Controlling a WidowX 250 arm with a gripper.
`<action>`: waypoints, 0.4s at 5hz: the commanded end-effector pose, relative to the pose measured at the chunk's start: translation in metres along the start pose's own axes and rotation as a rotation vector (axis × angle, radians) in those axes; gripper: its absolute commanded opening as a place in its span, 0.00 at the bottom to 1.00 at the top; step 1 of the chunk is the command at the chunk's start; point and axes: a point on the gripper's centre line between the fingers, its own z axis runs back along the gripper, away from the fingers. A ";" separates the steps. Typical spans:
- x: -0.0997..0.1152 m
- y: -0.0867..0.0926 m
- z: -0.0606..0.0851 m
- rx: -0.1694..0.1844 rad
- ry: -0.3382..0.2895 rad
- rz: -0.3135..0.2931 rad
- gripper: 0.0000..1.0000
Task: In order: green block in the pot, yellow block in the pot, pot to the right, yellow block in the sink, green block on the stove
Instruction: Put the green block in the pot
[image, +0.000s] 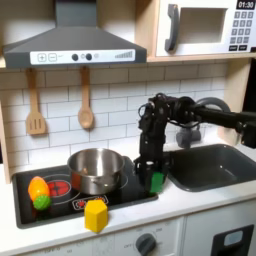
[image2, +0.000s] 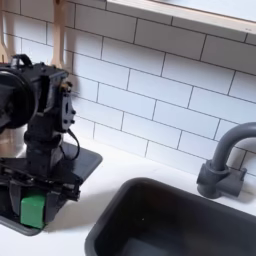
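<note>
1. My claw (image: 153, 178) is clamped on the green block (image: 157, 181) at the stove's (image: 125, 196) right edge.
2. The pot (image: 96, 170) sits beside it.
3. The yellow block (image: 95, 215) rests at the stove's front edge.

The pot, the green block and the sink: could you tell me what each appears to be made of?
The pot looks like polished metal: silver and reflective. The green block, between the gripper fingers, looks like matte painted wood or plastic; its flat, even colour leaves that open. The sink looks like moulded plastic, dark grey with rounded corners and a soft sheen, as does its faucet.
</note>
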 end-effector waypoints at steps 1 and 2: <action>0.002 0.001 0.027 -0.002 -0.056 0.023 0.00; 0.006 0.007 0.040 0.000 -0.096 0.041 0.00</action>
